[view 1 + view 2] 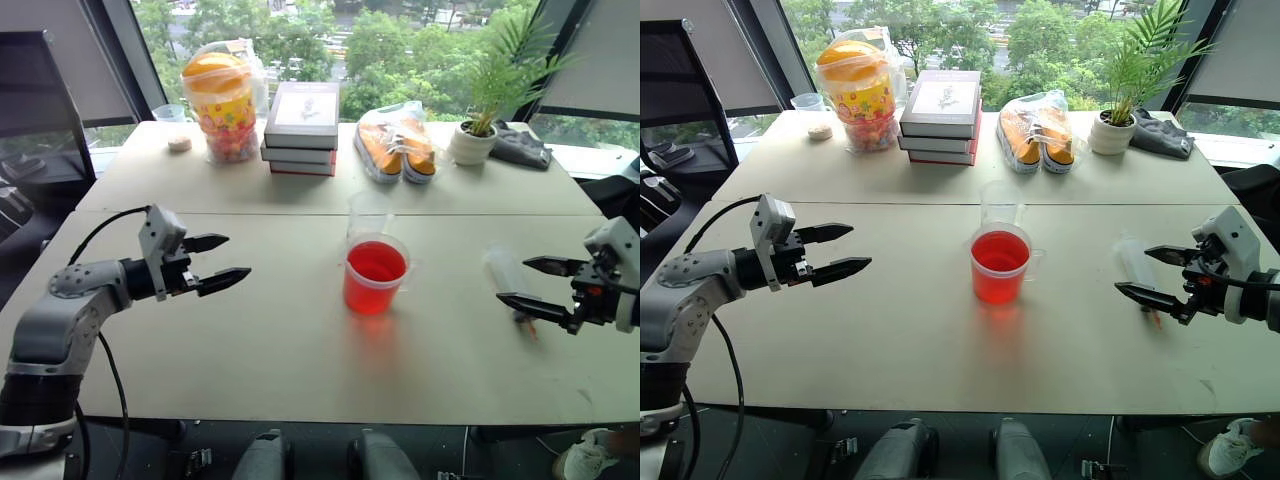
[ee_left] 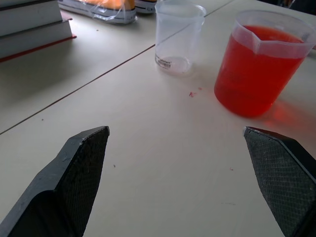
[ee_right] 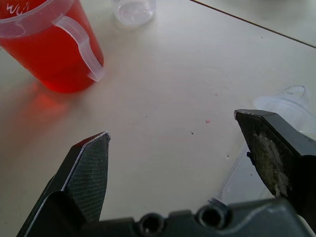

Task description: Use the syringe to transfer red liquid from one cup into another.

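The wide clear plastic cup with red liquid (image 1: 376,275) stands on the pale table (image 1: 250,350), between the left gripper (image 1: 224,262) and the right gripper (image 1: 525,283). The small clear plastic cup (image 1: 367,215) stands just behind it. The clear plastic syringe (image 1: 505,272) lies by the right gripper.

Two pale beige tables (image 1: 300,370) butted together, seam running across between them. Along the far edge: stack of books (image 1: 302,129), bagged snack tub (image 1: 221,105) with orange lid, pair of orange shoes (image 1: 396,145) in clear plastic, potted palm (image 1: 480,125) in white pot, folded dark cloth (image 1: 520,147), small clear container (image 1: 170,113) at far left. Behind, tall windows (image 1: 330,30) with dark slanted frames, daylight and green trees outside. Dark mesh-backed office chair at left. Dark floor (image 1: 300,450) below near edge.
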Motion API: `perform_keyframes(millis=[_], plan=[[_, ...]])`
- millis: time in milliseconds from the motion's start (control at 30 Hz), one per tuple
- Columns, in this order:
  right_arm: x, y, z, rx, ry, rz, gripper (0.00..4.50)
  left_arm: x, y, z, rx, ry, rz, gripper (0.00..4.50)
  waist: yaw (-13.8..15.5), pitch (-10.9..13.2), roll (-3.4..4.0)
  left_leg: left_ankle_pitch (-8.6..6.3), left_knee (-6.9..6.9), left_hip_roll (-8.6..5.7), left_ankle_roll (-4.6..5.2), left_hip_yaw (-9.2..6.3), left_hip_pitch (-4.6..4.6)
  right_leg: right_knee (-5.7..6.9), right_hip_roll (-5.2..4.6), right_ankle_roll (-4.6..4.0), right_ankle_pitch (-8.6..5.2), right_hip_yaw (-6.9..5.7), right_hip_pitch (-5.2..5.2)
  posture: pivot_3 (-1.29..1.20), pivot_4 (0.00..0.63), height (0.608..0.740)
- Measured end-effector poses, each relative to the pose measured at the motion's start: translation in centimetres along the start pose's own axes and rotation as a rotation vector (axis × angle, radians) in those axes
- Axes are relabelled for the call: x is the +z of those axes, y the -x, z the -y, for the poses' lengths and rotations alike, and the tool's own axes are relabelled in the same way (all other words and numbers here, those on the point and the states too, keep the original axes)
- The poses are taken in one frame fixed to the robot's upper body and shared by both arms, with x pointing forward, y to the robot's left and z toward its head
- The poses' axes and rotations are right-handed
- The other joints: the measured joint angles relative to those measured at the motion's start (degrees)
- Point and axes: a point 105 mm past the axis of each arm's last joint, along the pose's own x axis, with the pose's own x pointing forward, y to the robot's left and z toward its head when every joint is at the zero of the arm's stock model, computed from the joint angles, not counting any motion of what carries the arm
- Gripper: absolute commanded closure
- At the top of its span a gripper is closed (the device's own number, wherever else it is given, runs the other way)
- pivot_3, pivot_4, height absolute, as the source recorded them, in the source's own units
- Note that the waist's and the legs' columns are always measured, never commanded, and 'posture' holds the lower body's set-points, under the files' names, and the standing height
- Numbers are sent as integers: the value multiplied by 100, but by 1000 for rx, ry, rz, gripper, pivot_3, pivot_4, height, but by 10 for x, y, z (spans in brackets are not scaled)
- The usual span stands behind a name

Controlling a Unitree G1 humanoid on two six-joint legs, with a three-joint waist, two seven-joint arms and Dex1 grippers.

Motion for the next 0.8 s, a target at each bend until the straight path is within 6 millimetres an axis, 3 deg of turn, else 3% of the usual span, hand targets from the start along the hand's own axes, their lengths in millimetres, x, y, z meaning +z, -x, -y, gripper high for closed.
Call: perform_keyframes(millis=[800], plan=[[1, -1, 4, -33, -2, -17, 39, 4, -3, 1, 1, 17, 23, 0, -3, 0, 0, 0, 0, 0, 0, 0, 0, 0, 0, 0, 0, 0, 0, 0, 150, 740]])
